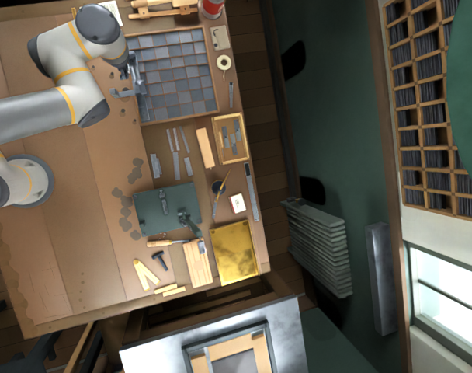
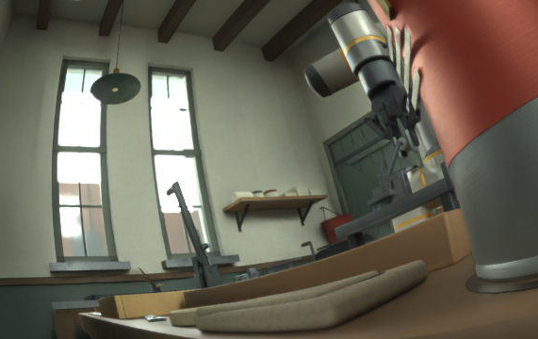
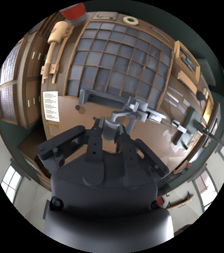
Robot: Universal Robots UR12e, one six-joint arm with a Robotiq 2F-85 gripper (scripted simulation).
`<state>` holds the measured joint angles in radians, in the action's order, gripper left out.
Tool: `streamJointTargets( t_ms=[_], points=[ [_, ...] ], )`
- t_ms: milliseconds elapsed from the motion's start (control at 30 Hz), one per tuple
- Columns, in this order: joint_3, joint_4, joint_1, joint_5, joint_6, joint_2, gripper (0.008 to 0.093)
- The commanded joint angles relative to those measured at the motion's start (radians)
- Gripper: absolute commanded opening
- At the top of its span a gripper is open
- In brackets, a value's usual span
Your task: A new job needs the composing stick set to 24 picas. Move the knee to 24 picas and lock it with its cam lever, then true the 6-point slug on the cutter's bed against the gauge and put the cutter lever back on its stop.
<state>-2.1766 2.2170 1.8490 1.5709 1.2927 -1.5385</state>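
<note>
The cam lever's knob point(image 3: 109, 129) is partly hidden between my fingers, and the gripper point(image 3: 109, 131) is closed on it. The lever point(image 2: 396, 155) rises from the knee point(image 3: 134, 111) of the grey composing stick point(image 1: 139, 94), which lies along the near edge of the type case point(image 1: 174, 72). The slug cutter point(image 1: 167, 208) sits further along the bench on its green bed. Its lever point(image 2: 188, 226) stands raised. A small grey slug point(image 1: 163, 202) lies on the bed.
The type case's wooden rim borders the stick. A red can point(image 1: 211, 8) and a wooden tool point(image 1: 164, 9) stand at the bench end. Loose slugs point(image 1: 176, 150), a brass plate point(image 1: 233, 251) and hand tools lie around the cutter.
</note>
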Motion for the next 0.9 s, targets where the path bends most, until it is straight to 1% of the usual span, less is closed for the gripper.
streamJointTargets(
  t_ms=[0,867],
  points=[
    [-0.003,-0.001,0.001,0.000,-0.001,0.003,0.0080],
    [-0.005,0.026,0.016,0.000,-0.016,0.028,0.0080]
  ],
)
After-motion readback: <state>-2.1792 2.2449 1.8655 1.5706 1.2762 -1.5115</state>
